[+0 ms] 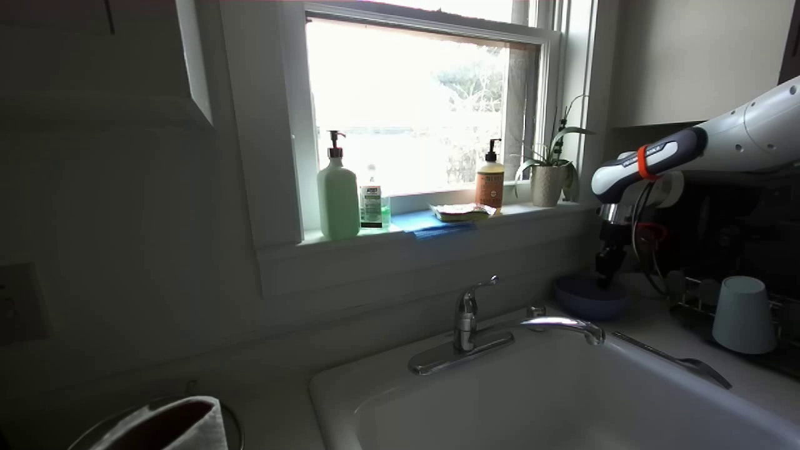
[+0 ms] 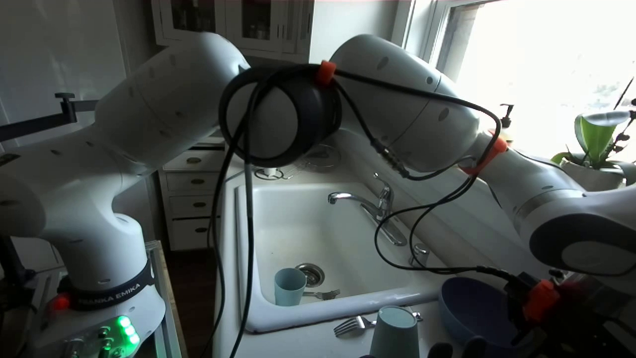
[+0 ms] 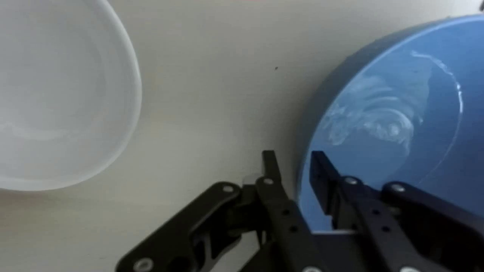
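Blue, glossy, round-rimmed bowl (image 3: 435,151)

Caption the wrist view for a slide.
Open gripper with the rim of a blue bowl between its jaws and a white dish standing apart.

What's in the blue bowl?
In the wrist view, shiny, rippled patches show inside the blue bowl; wet or just reflecting, I can't tell. One finger of the gripper overlaps the inside. Whatever lies beneath the gripper there is hidden.
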`<state>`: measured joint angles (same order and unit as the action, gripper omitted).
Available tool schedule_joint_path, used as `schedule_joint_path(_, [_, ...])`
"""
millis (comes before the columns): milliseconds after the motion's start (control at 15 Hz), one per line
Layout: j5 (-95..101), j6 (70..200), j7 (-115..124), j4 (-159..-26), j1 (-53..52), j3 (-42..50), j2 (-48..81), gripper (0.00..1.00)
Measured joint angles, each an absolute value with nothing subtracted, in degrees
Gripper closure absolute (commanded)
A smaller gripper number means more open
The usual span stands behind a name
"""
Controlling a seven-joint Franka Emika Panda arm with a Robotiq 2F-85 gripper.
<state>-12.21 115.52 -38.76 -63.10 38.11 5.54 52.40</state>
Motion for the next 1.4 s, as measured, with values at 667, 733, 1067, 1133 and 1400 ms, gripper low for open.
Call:
schedule_joint_path(667, [-12.2, 115.4, -38.8, -62.4, 38.1, 5.6, 54.0, 1.0])
schedule_joint_path(733, [-12.2, 115.1, -38.8, -62.3, 38.1, 5.6, 54.0, 1.0])
schedule_joint_path(1067, [-12.2, 111.7, -38.8, -61.0, 38.0, 5.5, 54.0, 0.99])
schedule_joint_path(1133, [-12.2, 110.8, -38.8, -61.0, 38.0, 5.5, 54.0, 0.99])
schedule_joint_path(1400, [-12.2, 106.9, -38.9, -60.1, 37.9, 5.2, 54.0, 0.99])
